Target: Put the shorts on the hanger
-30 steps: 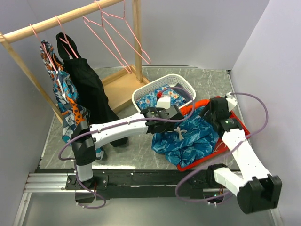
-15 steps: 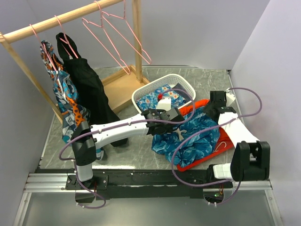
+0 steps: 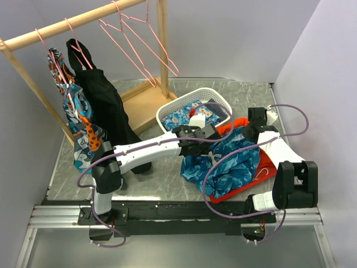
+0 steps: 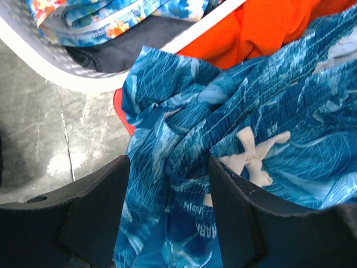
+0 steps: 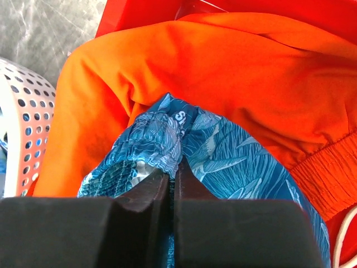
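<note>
The teal-blue leaf-print shorts (image 3: 226,162) lie bunched over the red tray's left side. The white drawstring (image 4: 252,154) shows in the left wrist view. My left gripper (image 3: 196,146) is open at the shorts' left edge, its fingers (image 4: 234,212) straddling a fold of the waistband (image 4: 170,184). At the shorts' far edge my right gripper (image 3: 246,132) is shut on a pinch of the waistband (image 5: 174,167), over the orange garment (image 5: 223,72). Empty pink wire hangers (image 3: 136,53) hang from the wooden rail (image 3: 72,22) at the back.
A white perforated basket (image 3: 220,102) holding blue flowered cloth stands behind the shorts. The red tray (image 3: 266,170) sits at the right. Black and patterned garments (image 3: 103,111) hang on the rack at the left, over its wooden base (image 3: 146,106).
The right gripper has closed onto the shorts' waistband. The right gripper came down to the shorts and the left gripper stayed nearly in place.
</note>
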Tool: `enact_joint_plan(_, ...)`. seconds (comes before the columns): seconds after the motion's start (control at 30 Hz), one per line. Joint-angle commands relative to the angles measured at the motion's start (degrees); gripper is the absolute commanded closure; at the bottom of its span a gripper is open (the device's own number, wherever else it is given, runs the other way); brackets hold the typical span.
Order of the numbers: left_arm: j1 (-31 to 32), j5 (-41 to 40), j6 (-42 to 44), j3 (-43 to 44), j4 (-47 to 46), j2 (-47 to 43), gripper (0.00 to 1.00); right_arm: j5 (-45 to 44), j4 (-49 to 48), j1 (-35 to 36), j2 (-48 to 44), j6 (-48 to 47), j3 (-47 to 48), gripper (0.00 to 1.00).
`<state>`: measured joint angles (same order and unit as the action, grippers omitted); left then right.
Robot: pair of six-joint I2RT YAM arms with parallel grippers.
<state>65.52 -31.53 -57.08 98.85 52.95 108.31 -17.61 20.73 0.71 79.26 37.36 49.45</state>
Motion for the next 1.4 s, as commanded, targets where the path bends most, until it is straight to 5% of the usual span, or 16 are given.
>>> enact_joint_plan(0.0, -0.9, 0.8, 1.7, 5.1, 0.7, 2.2, 0.37, 1.0, -0.5, -0.4, -3.7, 0.0, -0.1, 1.0)
enact_joint_plan(0.2, -2.3, 1.4, 9.1, 11.1, 0.2, 3.9, 0.36, 7.6, 0.2, 0.0, -13.2, -4.2, 1.1, 1.0)
enact_joint_plan(0.4, -2.7, 4.9, 14.9, 6.5, -8.3, -1.2, 0.34, 10.8, 7.5, 7.6, -22.0, -9.4, 12.2, 1.0)
enact_joint_plan(0.6, -2.5, 7.5, 19.6, -2.1, -22.1, -11.6, 0.31, 5.7, 15.2, 19.2, -21.9, -10.8, 24.4, 1.0)
enact_joint_plan(0.97, -1.4, 13.0, 21.8, -16.0, -40.1, -27.1, 0.26, 2.2, 22.2, 24.3, -21.1, -13.0, 31.8, 1.0)
enact_joint_plan(1.37, 2.8, 12.8, 27.5, -13.4, -46.2, -21.6, 0.2, 0.1, 25.6, 28.6, -21.7, -12.0, 33.3, 1.0)
